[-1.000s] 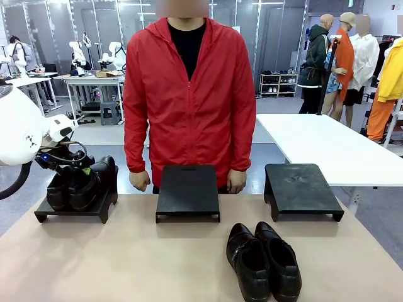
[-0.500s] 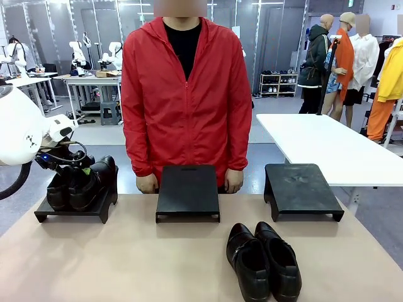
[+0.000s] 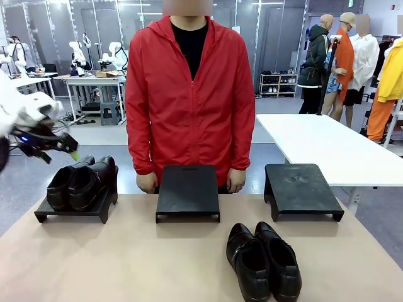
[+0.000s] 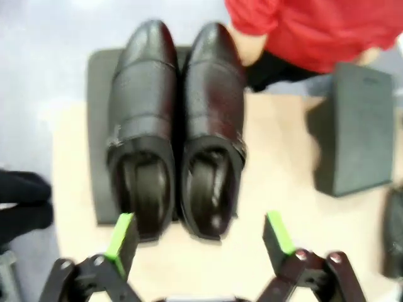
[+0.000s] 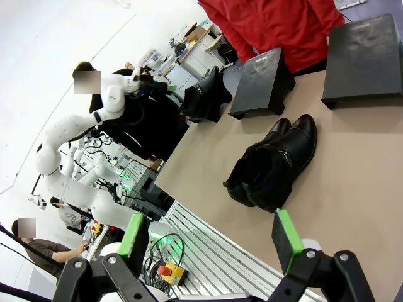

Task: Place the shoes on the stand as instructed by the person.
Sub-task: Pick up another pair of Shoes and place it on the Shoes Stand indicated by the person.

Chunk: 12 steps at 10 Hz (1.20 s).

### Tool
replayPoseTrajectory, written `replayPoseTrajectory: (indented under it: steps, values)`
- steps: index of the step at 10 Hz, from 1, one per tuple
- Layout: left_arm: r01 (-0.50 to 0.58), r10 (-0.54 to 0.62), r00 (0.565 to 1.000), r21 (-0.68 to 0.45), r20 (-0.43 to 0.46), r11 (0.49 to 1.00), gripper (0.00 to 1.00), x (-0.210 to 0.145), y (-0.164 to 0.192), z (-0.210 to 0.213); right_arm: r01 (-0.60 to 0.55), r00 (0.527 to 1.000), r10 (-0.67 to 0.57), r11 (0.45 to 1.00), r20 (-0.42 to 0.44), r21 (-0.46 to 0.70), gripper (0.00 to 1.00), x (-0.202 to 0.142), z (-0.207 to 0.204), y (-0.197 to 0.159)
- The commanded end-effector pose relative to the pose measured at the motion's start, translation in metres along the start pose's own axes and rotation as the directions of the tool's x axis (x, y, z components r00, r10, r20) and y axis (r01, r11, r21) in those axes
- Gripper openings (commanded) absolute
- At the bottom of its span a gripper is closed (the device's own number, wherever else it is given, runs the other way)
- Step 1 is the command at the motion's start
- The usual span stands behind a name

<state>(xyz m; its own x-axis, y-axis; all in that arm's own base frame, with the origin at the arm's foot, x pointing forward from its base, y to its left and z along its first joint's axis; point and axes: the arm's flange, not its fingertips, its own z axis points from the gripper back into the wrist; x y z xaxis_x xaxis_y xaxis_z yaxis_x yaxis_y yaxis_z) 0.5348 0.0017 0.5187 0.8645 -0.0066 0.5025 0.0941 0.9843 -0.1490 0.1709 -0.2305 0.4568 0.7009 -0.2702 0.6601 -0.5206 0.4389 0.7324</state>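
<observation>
1 pair of shoes [image 3: 82, 182] is set side by side on the left stand [image 3: 69, 212], at the table's [image 3: 126, 264] far edge, while the other pair [image 3: 263, 261] is left on the table in front of the gap between the bare middle stand [image 3: 187, 189] and right stand [image 3: 301, 189]. The left gripper [image 3: 60, 146] is held up and clear of the pair on the stand, its fingers [image 4: 123, 229] spread wide with nothing gripped. The right gripper [image 5: 210, 236] is likewise spread wide and empty, and the person [image 3: 189, 100] is stood behind the middle stand.
</observation>
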Motion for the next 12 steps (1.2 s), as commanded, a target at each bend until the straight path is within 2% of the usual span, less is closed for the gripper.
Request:
replayPoseTrajectory:
  steps: [1, 4, 6, 9, 10, 12]
  values:
    - [-0.064, 0.046, 0.994, -0.194, -0.1, 0.979, 1.0, -0.032, 0.042, 0.074, -0.019, 1.0, 0.019, 1.0, 0.013, 0.006, 1.0, 0.001, 0.001, 0.001]
    - [-0.121, 0.077, 0.989, -0.395, -0.126, 0.911, 1.0, -0.088, 0.11, 0.148, -0.019, 1.0, 0.019, 1.0, 0.013, 0.006, 1.0, 0.001, 0.001, 0.001]
    - [-0.185, 0.132, 0.982, -0.56, -0.133, 0.807, 1.0, -0.144, 0.17, 0.179, -0.019, 1.0, 0.019, 1.0, 0.013, 0.006, 1.0, 0.001, 0.001, 0.001]
    - [-0.213, 0.242, 0.968, -0.736, -0.069, 0.643, 1.0, -0.233, 0.238, 0.171, -0.019, 1.0, 0.019, 1.0, 0.013, 0.006, 1.0, 0.001, 0.001, 0.001]
    - [-0.21, 0.247, 0.967, -0.76, -0.067, 0.615, 1.0, -0.247, 0.252, 0.161, -0.019, 1.0, 0.019, 1.0, 0.013, 0.006, 1.0, 0.001, 0.001, 0.001]
    - [-0.178, 0.236, 0.971, -0.788, -0.044, 0.59, 1.0, -0.259, 0.264, 0.151, -0.019, 1.0, 0.019, 1.0, 0.013, 0.006, 1.0, 0.001, 0.001, 0.001]
